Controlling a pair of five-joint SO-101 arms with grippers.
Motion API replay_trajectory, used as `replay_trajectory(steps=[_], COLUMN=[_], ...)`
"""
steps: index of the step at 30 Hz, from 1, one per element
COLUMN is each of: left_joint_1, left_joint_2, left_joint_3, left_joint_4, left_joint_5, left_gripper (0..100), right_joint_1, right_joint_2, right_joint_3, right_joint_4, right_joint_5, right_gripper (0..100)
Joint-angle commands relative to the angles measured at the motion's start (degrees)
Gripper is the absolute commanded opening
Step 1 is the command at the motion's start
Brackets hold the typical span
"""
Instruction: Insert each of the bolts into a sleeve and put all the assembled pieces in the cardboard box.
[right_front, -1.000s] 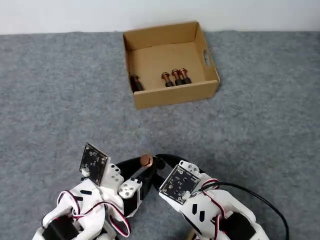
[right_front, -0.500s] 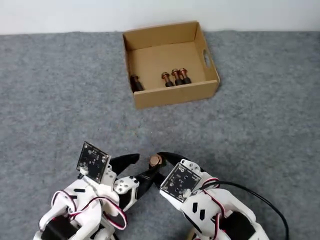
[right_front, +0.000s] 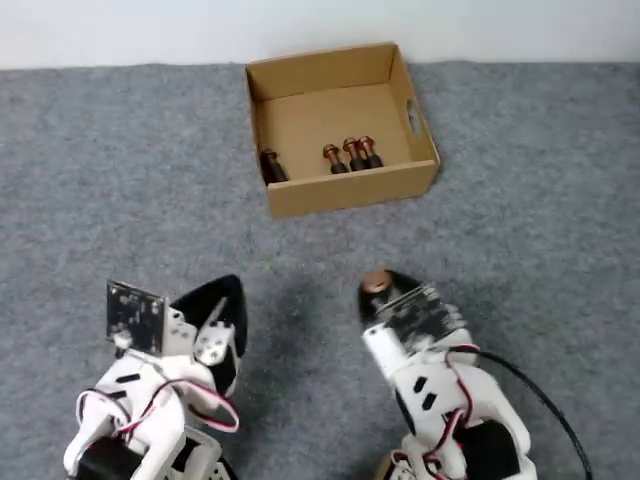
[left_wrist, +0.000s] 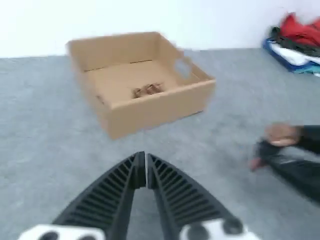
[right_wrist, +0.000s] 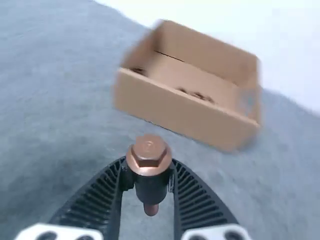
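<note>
Right claw (right_wrist: 149, 164) is clamping one copper-headed assembled piece (right_wrist: 149, 155), well apart from the cardboard box (right_front: 345, 192). Left claw (left_wrist: 145, 162) is sitting fully closed, gripping nothing, near it over the grey bench (right_front: 520, 230). Four more assembled pieces (right_front: 352, 154) are lying inside the box.

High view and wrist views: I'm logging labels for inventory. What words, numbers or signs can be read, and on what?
No text is readable.
cardboard box: plain walls, no print.
circuit board: marks too small to read.
bolt: head too blurred to tell.
</note>
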Motion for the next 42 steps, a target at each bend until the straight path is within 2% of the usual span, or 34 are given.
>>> replay_trajectory(steps=[1, 5, 10, 13, 20, 33, 42], left_joint_1=[-6.3, -10.0, -10.3, -10.4, -10.4, -10.4, -10.3], left_joint_2=[0.2, 0.2, 0.2, 0.2, 0.2, 0.3, 0.2], left_joint_3=[6.1, 13.8, 22.7, 27.6, 28.4, 28.4, 28.4], left_joint_4=[-3.4, -9.3, -14.0, -15.7, -16.0, -8.4, -4.1], left_joint_5=[-0.8, -0.9, -1.1, -4.5, -6.0, -6.2, -6.1], left_gripper=[0, 0, 0, 0, 0, 0, 0], right_joint_1=[6.8, 11.3, 13.9, 14.2, 13.8, 13.4, 8.6], right_joint_2=[-0.4, -0.4, 1.3, 7.1, 33.8, 82.4, 109.7], right_joint_3=[-1.8, -5.0, -9.6, -13.9, -32.4, -63.5, -83.0], right_joint_4=[1.6, 4.7, 6.7, 6.1, 4.5, -19.4, -24.2], right_joint_5=[-6.4, -9.0, -10.1, -10.2, -10.5, -10.2, -10.1], right_gripper=[0.8, 0.8, 0.8, 0.8, 0.8, 0.9, 0.9])
